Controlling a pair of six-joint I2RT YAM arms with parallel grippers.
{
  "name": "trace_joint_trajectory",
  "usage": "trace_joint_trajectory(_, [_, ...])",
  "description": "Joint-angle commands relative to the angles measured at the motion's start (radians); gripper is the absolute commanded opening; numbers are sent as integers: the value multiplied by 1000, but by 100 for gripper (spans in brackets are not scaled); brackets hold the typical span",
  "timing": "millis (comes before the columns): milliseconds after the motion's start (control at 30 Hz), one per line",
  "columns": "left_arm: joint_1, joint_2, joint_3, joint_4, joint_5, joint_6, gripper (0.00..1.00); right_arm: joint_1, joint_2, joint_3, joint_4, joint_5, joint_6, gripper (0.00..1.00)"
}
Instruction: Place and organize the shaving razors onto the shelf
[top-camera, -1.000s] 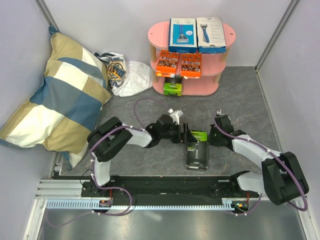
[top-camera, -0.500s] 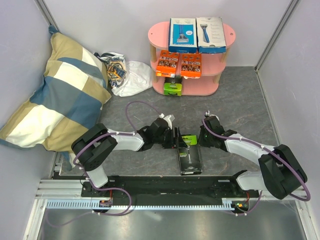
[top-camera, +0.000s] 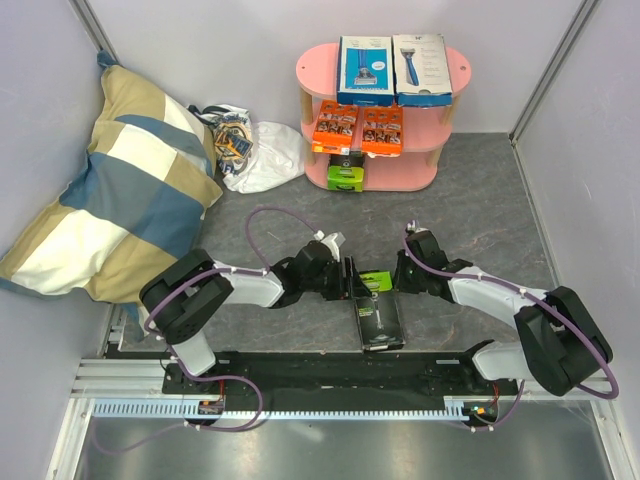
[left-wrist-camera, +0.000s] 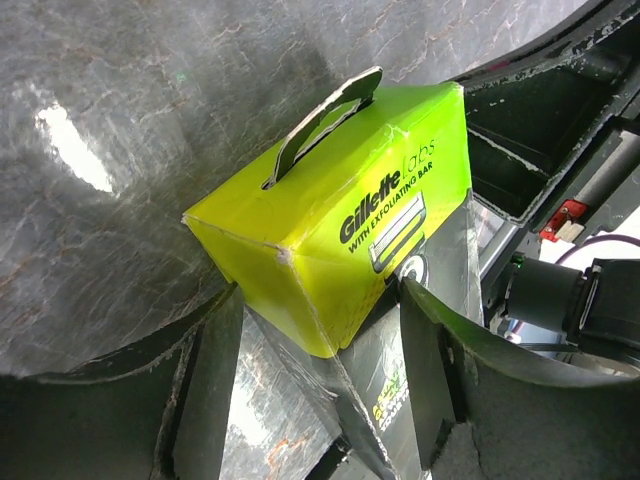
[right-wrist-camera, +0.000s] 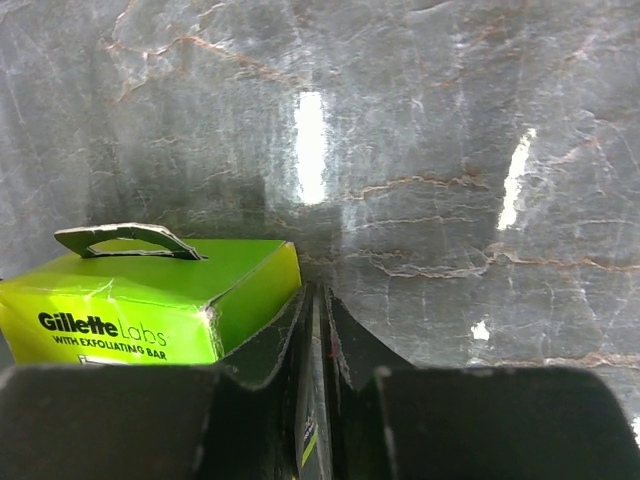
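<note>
The left gripper (left-wrist-camera: 320, 400) is gripping the lime-green-and-black box (left-wrist-camera: 340, 210) with its jaws partly open, one finger pressing on each side of the box near its green end. The box is lying flat on the grey desk (top-camera: 480, 200) between the two arms, well apart from the pink shelf (top-camera: 455, 75). The right gripper (right-wrist-camera: 318, 340) is sitting closed, fingers together, and is touching the box's right side.
</note>
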Motion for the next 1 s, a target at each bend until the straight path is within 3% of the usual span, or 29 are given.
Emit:
trace_joint_trajectory(0, [-62, -6, -48, 26, 99, -17, 2, 58, 46, -22, 28, -331, 15, 19])
trace_joint_trajectory(433, [-165, -262, -178, -101, -71, -45, 5, 256, -67, -66, -90, -323, 25, 19])
trace_joint_trajectory(500, [-185, -276, -190, -116, -91, -59, 38, 259, -87, -77, -101, -320, 27, 19])
trace_joint_trajectory(567, [-199, -300, -212, -144, -123, -78, 63, 259, -101, -92, -107, -305, 33, 19])
trace_joint_trajectory(833, [-311, -570, -319, -340, -266, -186, 98, 259, -98, -102, -112, -291, 33, 20])
trace_joint_trajectory(967, [-349, -663, -322, -386, -355, -206, 100, 259, -87, -103, -107, -286, 30, 20])
